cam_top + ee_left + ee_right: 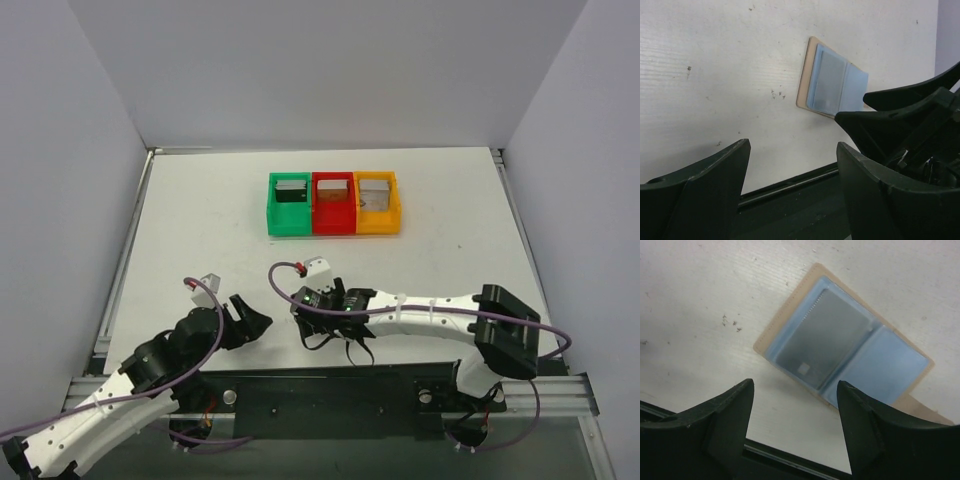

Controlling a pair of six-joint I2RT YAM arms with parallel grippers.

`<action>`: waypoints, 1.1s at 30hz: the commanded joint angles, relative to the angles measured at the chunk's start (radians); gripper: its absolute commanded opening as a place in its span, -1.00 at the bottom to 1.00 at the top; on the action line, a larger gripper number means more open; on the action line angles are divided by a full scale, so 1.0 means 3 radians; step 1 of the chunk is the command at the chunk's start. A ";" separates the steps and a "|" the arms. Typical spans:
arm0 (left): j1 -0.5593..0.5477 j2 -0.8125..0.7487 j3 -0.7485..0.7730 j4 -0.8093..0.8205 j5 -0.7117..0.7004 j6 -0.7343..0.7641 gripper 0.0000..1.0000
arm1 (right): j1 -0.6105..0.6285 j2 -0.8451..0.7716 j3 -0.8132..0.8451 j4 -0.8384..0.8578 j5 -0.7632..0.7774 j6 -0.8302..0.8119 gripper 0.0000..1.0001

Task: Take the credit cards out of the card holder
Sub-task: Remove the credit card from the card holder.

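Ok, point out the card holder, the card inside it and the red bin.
card holder (883, 365): right wrist view, bare bluish panel.
credit card (822, 340): right wrist view, middle of grey face.
red bin (333, 227): top view, front wall.

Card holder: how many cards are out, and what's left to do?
Done: three cards sit one each in the green bin, red bin and orange bin. In hand: nothing; the right gripper hovers open over the open card holder, the left gripper open nearby. Left: one grey card in its pocket.
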 commanded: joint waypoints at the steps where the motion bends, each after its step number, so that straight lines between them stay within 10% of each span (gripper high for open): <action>1: 0.0013 0.0133 0.0303 -0.0012 -0.0033 0.0086 0.59 | 0.0016 0.0315 0.0281 0.0054 0.0020 0.0024 0.20; 33: 0.0013 -0.0092 0.0119 -0.0047 -0.0161 0.0000 0.53 | -0.0086 0.0689 0.0128 0.0008 0.0148 0.0193 -0.84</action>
